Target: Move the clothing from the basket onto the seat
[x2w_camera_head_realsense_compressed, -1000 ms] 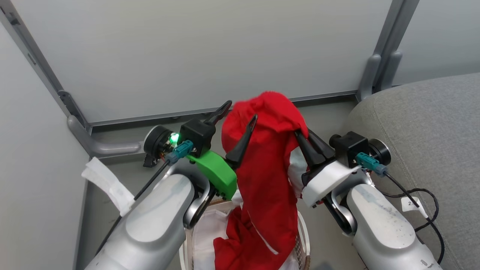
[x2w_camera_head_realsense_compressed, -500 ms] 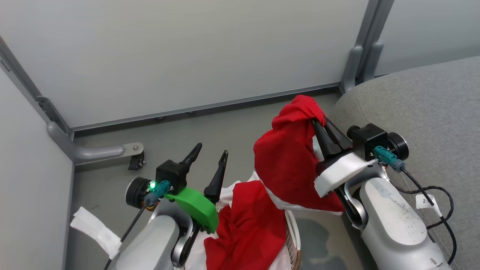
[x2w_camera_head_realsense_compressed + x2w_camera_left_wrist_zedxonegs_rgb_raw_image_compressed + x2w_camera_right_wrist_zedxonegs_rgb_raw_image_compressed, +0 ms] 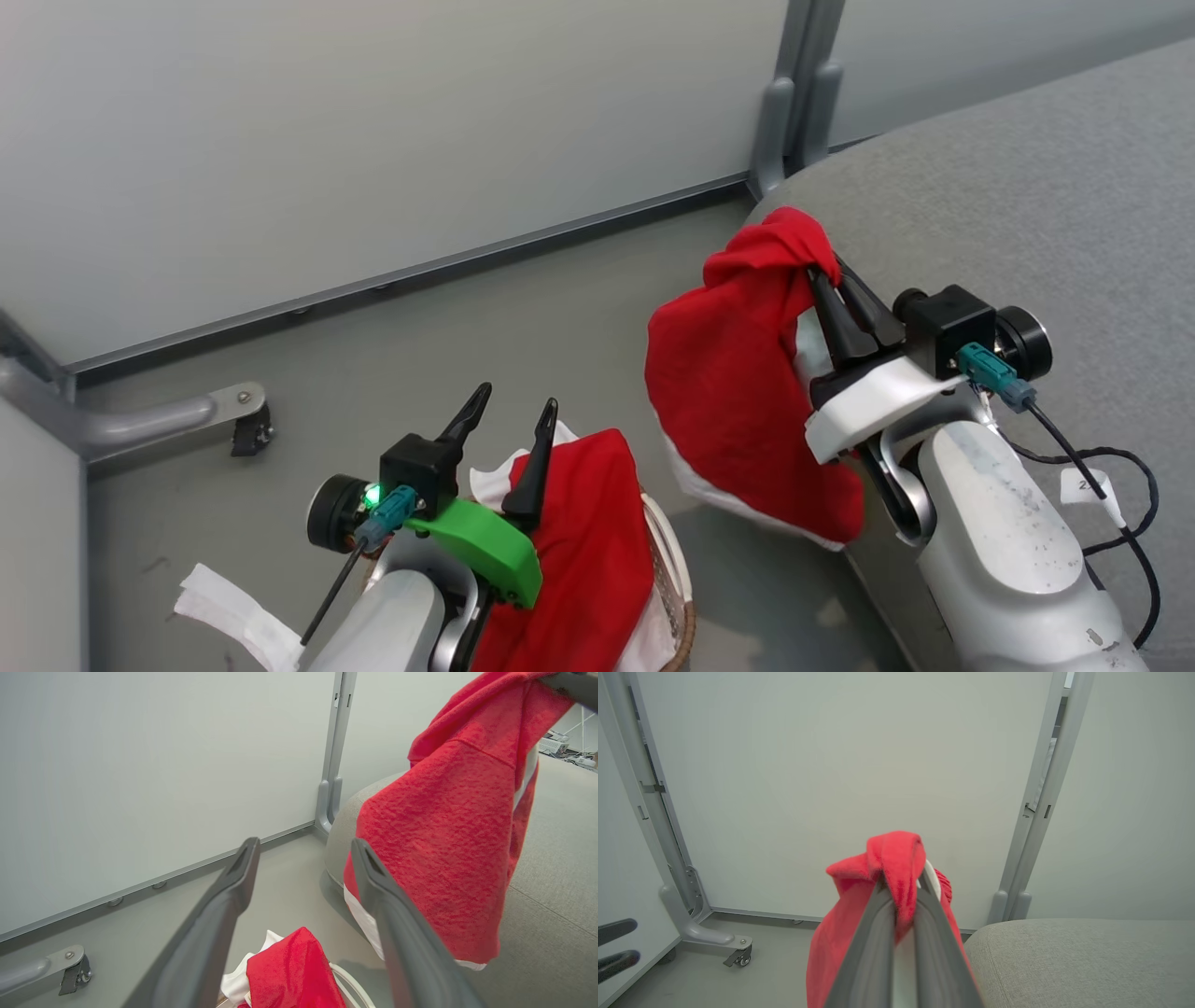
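The left gripper is hovering just above the basket, fingers spread and grasping nothing. A second red garment is lying heaped in the basket. Further right, the right gripper is clenching a fold of a red garment with a white band, which is hanging clear of the basket at the edge of the seat. The carrying step looks to be under way. Next, the right arm needs to reach over the cushion and let go.
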Robot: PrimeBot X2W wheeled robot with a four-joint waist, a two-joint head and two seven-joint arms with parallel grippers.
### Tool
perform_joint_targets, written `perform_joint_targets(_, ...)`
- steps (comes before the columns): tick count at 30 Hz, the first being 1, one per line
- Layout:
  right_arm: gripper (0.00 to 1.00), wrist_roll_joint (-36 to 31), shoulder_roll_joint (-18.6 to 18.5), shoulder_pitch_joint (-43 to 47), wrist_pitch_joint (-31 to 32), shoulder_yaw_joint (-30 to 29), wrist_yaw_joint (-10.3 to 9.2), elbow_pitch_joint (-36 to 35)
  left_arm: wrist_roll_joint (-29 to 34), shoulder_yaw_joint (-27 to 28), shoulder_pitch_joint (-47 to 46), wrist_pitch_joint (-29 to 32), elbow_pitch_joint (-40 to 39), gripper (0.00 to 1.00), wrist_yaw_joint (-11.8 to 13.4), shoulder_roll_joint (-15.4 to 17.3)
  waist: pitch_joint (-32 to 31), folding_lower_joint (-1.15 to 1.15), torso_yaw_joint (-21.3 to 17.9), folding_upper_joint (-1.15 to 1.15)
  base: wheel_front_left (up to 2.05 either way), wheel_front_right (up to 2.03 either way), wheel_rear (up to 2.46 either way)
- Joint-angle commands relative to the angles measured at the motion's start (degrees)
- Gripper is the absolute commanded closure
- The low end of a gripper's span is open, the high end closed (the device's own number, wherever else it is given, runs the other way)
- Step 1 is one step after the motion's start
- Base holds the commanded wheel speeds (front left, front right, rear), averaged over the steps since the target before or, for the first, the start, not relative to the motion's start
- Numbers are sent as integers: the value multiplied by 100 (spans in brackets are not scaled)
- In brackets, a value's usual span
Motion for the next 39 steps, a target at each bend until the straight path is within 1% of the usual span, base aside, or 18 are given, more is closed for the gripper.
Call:
perform_joint_targets(1,100,-79,-18,-76,-14,-74,-3,-34,105,43,65,-20,-25,0,-37,-30,215,0,-446,0,0,0,0)
perform_joint_targets(9,100,-236,-15,-219,-14,-393,-3,-116,343,15,-32,-21,78,0,-172,-136,539,0,-1107,0,0,0,0)
perform_joint_targets(13,100,-296,-10,-283,-14,-549,-3,-162,457,-2,-128,-20,110,0,-207,-144,725,0,-1288,0,0,0,0)
perform_joint_targets(17,100,-305,-14,-380,-14,-684,-3,-177,535,-47,-219,-20,121,0,-241,-146,947,0,-1355,0,0,0,0)
perform_joint_targets(22,100,-354,-16,-747,-14,-904,-3,-134,660,-112,-385,-20,82,0,-267,-100,1263,0,-1301,0,0,0,0)
perform_joint_targets(29,100,-866,-20,-1808,-14,-1489,-4,-125,778,-235,-680,-20,-17,0,-284,24,1858,0,-1025,0,0,0,0)
perform_joint_targets(34,100,-1121,-253,-2624,-14,-1869,-4,-52,849,-291,-881,-20,-95,0,-291,122,2298,0,-804,0,0,0,0)
perform_joint_targets(39,100,-1200,-656,-3286,-14,-2237,-4,183,888,-362,-1057,-14,-161,0,-294,213,2698,0,-585,0,0,0,0)
